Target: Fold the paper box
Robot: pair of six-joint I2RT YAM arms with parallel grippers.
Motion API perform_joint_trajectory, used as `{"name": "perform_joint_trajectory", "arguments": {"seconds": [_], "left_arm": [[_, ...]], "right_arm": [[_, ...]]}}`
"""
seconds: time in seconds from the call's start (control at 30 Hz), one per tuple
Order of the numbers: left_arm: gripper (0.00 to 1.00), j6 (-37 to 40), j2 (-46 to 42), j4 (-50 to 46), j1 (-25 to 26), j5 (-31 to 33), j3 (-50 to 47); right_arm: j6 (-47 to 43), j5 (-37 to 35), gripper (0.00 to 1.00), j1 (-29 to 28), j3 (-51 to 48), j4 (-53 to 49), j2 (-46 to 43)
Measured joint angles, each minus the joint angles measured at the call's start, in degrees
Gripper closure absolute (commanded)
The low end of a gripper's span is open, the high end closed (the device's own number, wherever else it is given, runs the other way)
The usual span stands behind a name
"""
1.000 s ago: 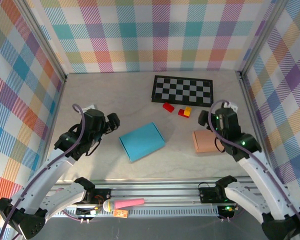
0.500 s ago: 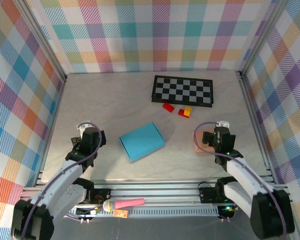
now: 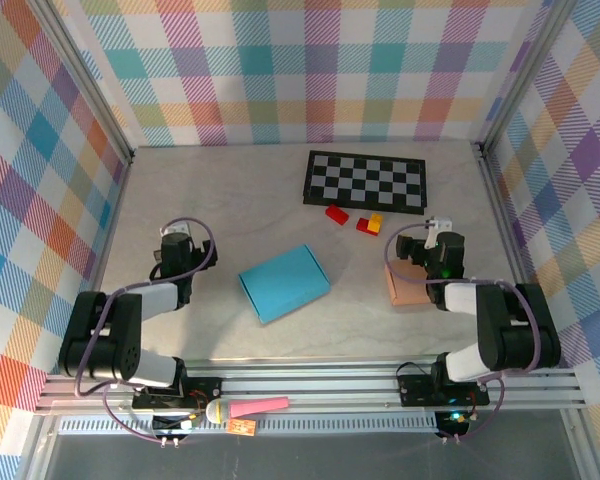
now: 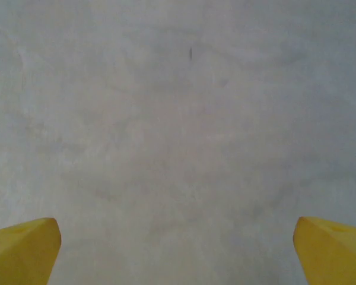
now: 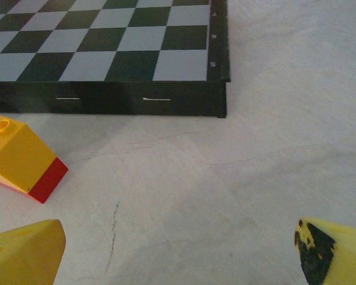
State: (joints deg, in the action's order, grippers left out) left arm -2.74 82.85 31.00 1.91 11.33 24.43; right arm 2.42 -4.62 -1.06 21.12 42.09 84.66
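A blue paper box (image 3: 283,283) lies flat and closed on the grey table, in the middle, between the two arms. My left gripper (image 3: 174,246) rests low to the left of it, well apart. In the left wrist view its yellow fingertips (image 4: 21,250) stand wide over bare table, and the left gripper (image 4: 178,252) is open and empty. My right gripper (image 3: 426,244) sits low at the right, over the far edge of a tan box (image 3: 408,287). It too is open and empty (image 5: 181,252), with yellow fingertips (image 5: 27,252) far apart.
A black-and-white chessboard (image 3: 365,180) lies at the back, its edge (image 5: 107,98) ahead of the right gripper. Red and yellow bricks (image 3: 369,224) and a red brick (image 3: 335,213) sit in front of it; the yellow-red brick (image 5: 21,159) shows at left. Checked walls surround the table.
Both arms have folded down from raised poses, their elbows dropping to the near edge, so the grippers now lie low on the table. Both grippers stayed open. The blue box has not moved.
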Motion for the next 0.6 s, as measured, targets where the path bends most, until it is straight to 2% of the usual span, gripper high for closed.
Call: {"name": "perform_joint_trajectory", "arguments": {"seconds": [0.17,0.6], "left_arm": [[0.00,0.7,6.3,14.3,-0.3,-3.2,-2.6],[0.00,1.3,7.4,17.2,0.9,-2.8,-2.7]], "right_arm": [[-0.1,0.6,0.01,0.0,0.0,4.5,2.8],[0.0,-0.5,0.01,0.0,0.3,5.0,2.8]]}}
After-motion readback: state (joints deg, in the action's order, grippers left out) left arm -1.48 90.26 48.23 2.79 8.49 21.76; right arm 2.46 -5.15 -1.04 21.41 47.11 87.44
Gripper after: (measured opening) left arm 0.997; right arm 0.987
